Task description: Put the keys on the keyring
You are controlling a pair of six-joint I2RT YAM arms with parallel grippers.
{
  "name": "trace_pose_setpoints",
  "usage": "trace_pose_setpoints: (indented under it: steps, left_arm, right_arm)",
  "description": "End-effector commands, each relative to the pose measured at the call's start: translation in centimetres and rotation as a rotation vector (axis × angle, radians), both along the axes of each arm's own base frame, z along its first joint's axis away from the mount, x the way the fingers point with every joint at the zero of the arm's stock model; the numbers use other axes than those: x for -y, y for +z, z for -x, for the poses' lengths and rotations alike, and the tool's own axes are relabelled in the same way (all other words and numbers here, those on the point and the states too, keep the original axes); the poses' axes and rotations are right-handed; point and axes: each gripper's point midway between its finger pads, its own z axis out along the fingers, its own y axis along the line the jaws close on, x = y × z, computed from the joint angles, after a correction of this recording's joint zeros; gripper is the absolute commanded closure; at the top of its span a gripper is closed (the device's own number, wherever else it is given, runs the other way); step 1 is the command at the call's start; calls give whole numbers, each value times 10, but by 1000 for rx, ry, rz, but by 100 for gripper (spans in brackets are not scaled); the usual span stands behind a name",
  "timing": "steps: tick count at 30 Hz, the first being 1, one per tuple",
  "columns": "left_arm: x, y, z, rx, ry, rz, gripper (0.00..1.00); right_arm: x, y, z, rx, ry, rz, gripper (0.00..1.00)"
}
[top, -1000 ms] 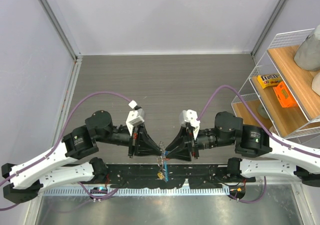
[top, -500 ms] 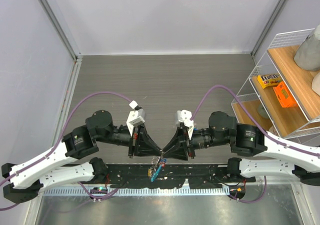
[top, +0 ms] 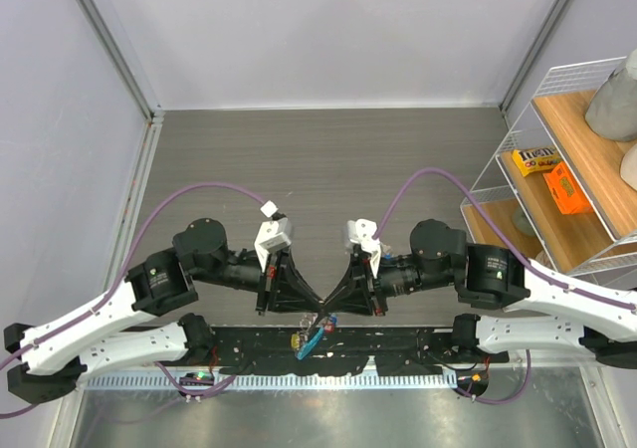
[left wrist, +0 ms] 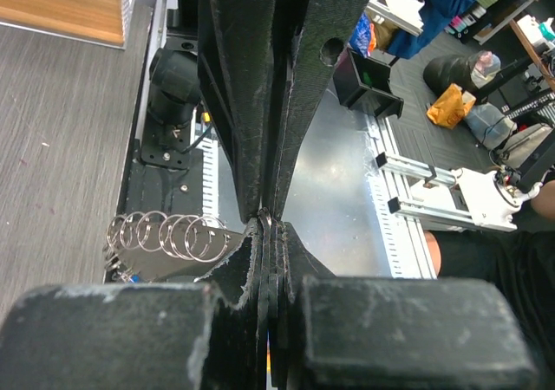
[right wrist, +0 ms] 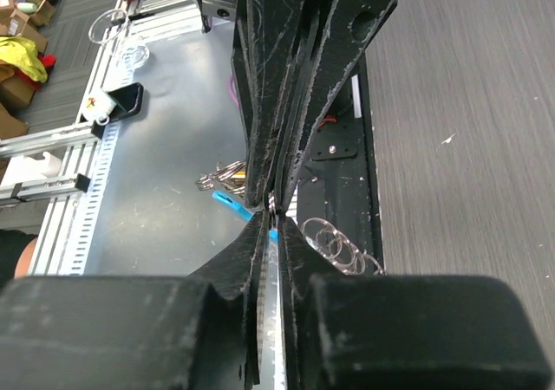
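Rightward parts have shifted most. Over the last second the right claw (top: 331, 304) and its wrist slid toward 9 o'clock and its jaws drew in. The keyring (top: 313, 336), which hung straight toward 6 o'clock, has swung to point at 7 o'clock. The left claw (top: 316, 302) has hardly stirred.

From above, the two claws meet tip to tip at the near edge of the table (top: 328, 159), the left reaching in from 9 o'clock and the right from 3 o'clock. The keyring hangs just below that meeting point, over the black plate (top: 418, 346) between the arm bases. Its blue band slants from 1 to 7 o'clock, with a yellow tag at its 9 o'clock side and a red one near its 1 o'clock end.

The left claw is pressed fully together, with a sliver of metal at its tips; what it pinches I cannot tell. In the left wrist view a coil of silvery rings lies at 9 o'clock of those tips and reaches right up to them.

The right claw is narrow, with only a slit between its fingers and a streak of blue showing in it; whether it grips anything I cannot tell. In the right wrist view the keys (right wrist: 221, 178) bunch at 10 o'clock of the tips, the blue band lies just beside them, and rings show at 4 o'clock.

A wire rack (top: 557, 169) stands at the table's 3 o'clock side.
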Motion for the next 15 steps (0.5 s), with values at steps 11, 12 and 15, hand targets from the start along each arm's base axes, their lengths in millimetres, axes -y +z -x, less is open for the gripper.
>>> trace_pose_setpoints:
  steps: [11,12,15]
  left_arm:
    - [3,31,-2,43,6,82,92]
    - [2,33,-2,49,9,95,82]
    - [-1,40,-4,69,29,126,71]
  right_arm:
    - [-5,29,6,21,31,-150,94]
    - [-3,30,5,21,18,-167,94]
    - [1,32,-1,18,-30,-203,94]
